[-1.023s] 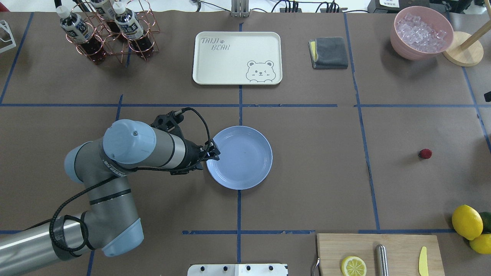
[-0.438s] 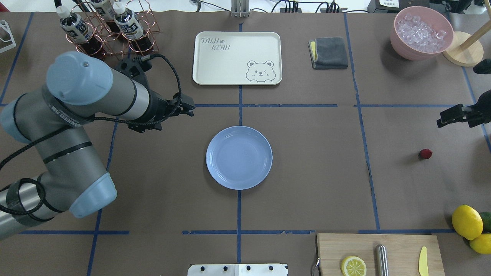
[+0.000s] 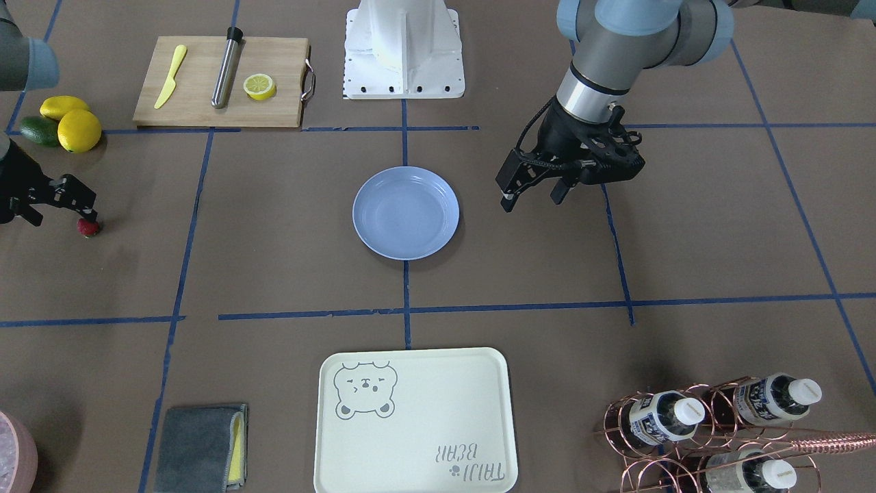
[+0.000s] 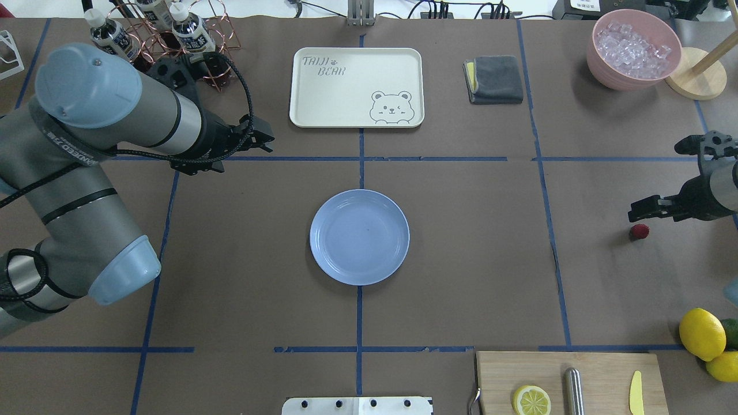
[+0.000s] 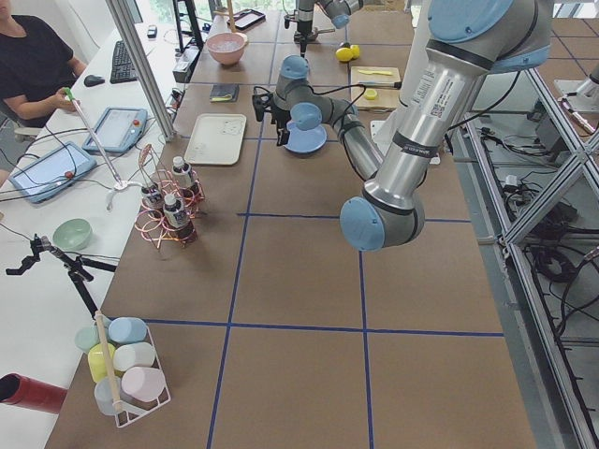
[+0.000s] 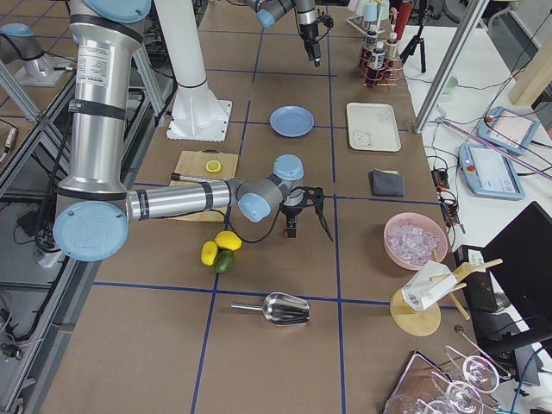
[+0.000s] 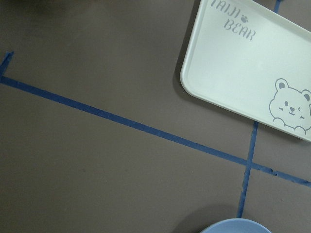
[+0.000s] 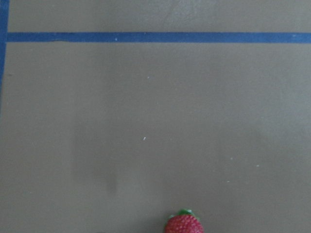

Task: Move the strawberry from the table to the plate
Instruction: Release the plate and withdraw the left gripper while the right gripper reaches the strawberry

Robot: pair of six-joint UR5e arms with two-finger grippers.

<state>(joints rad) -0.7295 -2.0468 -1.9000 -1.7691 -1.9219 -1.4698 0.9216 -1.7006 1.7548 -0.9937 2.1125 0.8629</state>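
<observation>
The strawberry [image 4: 639, 231] [image 3: 87, 227], small and dark red with a green tip, lies on the brown table [image 4: 461, 259] far to the right. It also shows at the bottom edge of the right wrist view [image 8: 183, 224]. My right gripper [image 4: 640, 210] [image 3: 60, 211] hovers just beside and above the berry, open, with nothing in it. The light-blue plate [image 4: 360, 237] [image 3: 405, 213] sits empty at the table's middle. My left gripper [image 4: 265, 138] [image 3: 534, 195] hangs open and empty well off the plate's far-left side.
A cream bear tray [image 4: 356, 86] lies beyond the plate. A copper bottle rack [image 4: 167, 46] stands behind the left arm. At the far right are a grey cloth [image 4: 494, 79] and a pink ice bowl [image 4: 634, 49]. Lemons [image 4: 703, 334] and a cutting board [image 4: 571, 383] are near right.
My left arm has pulled back from the plate's left rim, up and to the far left. My right arm has come in from the right edge and moved down toward the strawberry.
</observation>
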